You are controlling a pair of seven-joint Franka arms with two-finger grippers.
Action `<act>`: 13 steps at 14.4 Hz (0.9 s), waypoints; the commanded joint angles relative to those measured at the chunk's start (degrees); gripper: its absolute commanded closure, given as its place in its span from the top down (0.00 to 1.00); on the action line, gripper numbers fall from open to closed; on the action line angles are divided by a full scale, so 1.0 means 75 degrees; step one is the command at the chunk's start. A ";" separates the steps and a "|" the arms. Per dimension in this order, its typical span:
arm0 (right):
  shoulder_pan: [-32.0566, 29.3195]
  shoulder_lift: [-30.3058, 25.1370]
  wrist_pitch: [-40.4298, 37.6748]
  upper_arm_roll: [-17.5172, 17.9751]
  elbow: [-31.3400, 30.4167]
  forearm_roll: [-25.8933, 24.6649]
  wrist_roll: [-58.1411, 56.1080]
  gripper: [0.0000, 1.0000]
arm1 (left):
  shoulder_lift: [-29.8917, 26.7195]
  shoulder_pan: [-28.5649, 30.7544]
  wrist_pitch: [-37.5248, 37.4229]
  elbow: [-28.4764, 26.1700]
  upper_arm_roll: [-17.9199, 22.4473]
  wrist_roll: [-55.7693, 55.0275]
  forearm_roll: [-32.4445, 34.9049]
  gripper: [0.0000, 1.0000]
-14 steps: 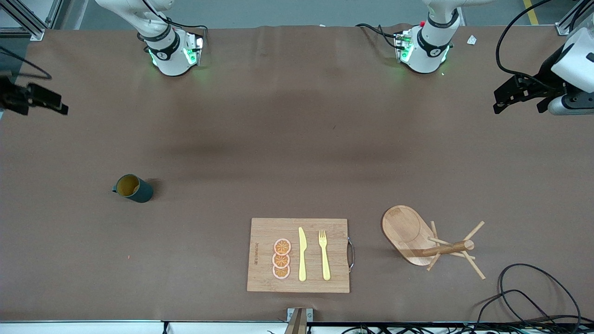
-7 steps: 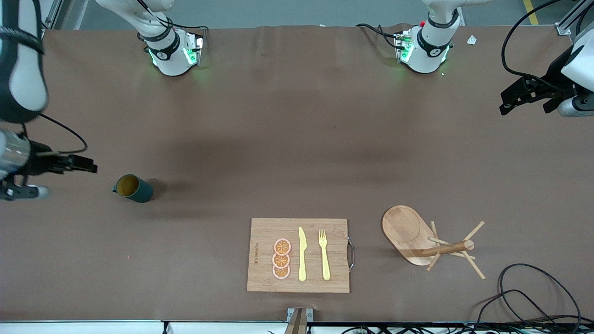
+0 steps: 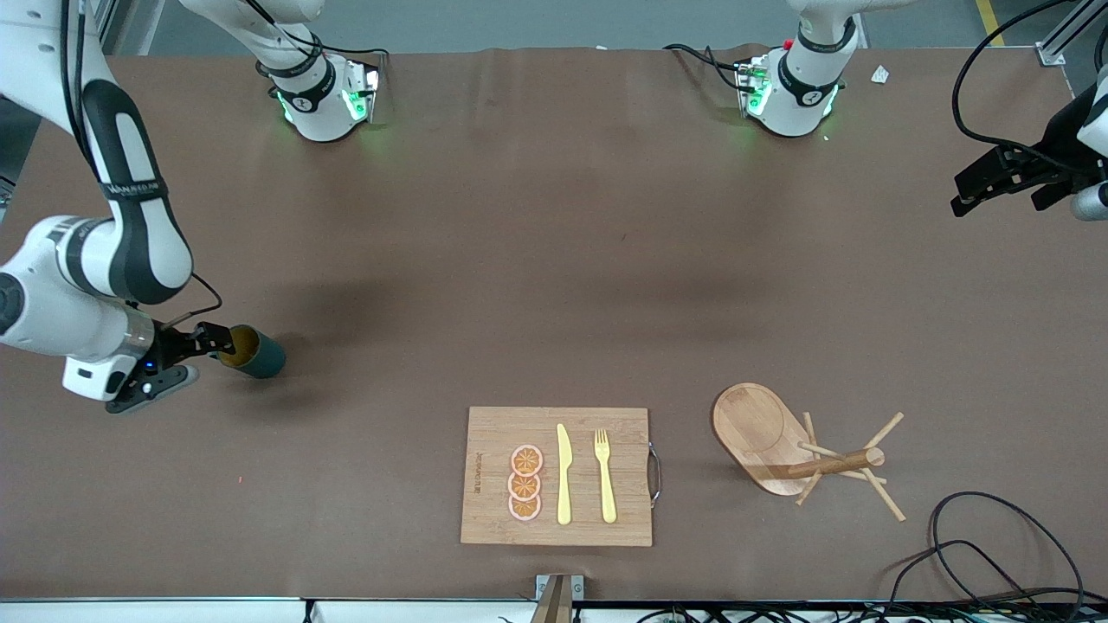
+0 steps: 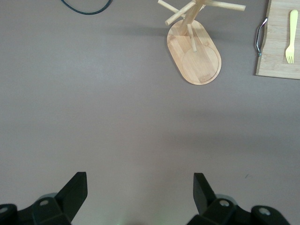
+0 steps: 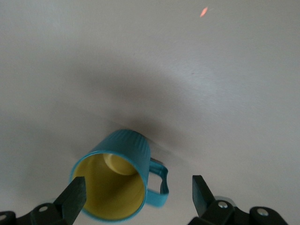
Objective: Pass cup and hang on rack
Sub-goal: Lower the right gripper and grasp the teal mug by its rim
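We're seeing the right hand (image 3: pixel 210 340) spread wide at the cup (image 3: pixel 250 351), gripping nothing; the cup is standing on the tabletop (image 3: pixel 554 285) toward the right arm's end. The left hand (image 4: pixel 139 192) is hovering over bare tabletop, wide open, empty, the rack (image 3: pixel 792 450) well apart.

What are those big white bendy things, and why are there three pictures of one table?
They are two robot arms. One picture looks down from a high camera; the others come from cameras on each arm's wrist. The right gripper, open, is at the small teal mug with a yellow inside, holding nothing. The left gripper, open too, waits over its end of the brown table. A wooden mug tree stands there, beside a bamboo board with a yellow knife, fork and orange slices.
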 commanded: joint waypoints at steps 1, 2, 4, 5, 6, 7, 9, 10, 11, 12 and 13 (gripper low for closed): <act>-0.0076 0.0131 0.0080 0.0100 -0.0095 0.0173 -0.0614 1.00 | 0.0050 -0.0005 -0.0036 0.0147 -0.0031 -0.0008 0.0075 1.00; -0.0076 0.0131 0.0069 0.0100 -0.0166 0.0173 -0.0649 1.00 | 0.0073 0.0006 -0.0012 0.0124 -0.0031 0.0004 0.0087 1.00; -0.0065 0.0154 0.0092 0.0100 -0.0201 0.0173 -0.0894 1.00 | 0.0144 -0.0005 -0.0024 0.0124 -0.0031 0.0062 0.0075 1.00; -0.0065 0.0247 0.0220 0.0089 -0.0213 0.0173 -0.1058 1.00 | 0.0144 -0.0017 -0.0012 0.0124 -0.0043 0.0051 0.0087 1.00; -0.0076 0.0294 0.0372 0.0100 -0.0248 0.0173 -0.1211 0.99 | 0.0155 -0.0017 -0.0012 0.0112 -0.0043 0.0027 0.0087 1.00; -0.0100 0.0330 0.0466 0.0100 -0.0329 0.0173 -0.1293 0.96 | 0.0167 -0.0006 -0.0012 0.0124 -0.0043 0.0004 0.0087 1.00; -0.0088 0.0342 0.0479 0.0100 -0.0365 0.0173 -0.1446 0.67 | 0.0260 0.0006 0.0000 0.0136 -0.0043 0.0004 0.0087 1.00; -0.0088 0.0330 0.0444 0.0089 -0.0354 0.0173 -0.1458 0.42 | 0.0261 0.0006 0.0000 0.0136 -0.0031 0.0004 0.0075 1.00; -0.0076 0.0330 0.0420 0.0100 -0.0354 0.0173 -0.1447 0.22 | 0.0261 0.0006 0.0000 0.0147 -0.0043 -0.0008 0.0075 1.00; -0.0065 0.0330 0.0409 0.0100 -0.0354 0.0173 -0.1354 0.01 | 0.0261 0.0006 0.0011 0.0147 -0.0043 -0.0008 0.0075 1.00; -0.0076 0.0330 0.0420 0.0089 -0.0354 0.0173 -0.1353 0.00 | 0.0261 0.0006 0.0023 0.0147 -0.0043 -0.0008 0.0075 1.00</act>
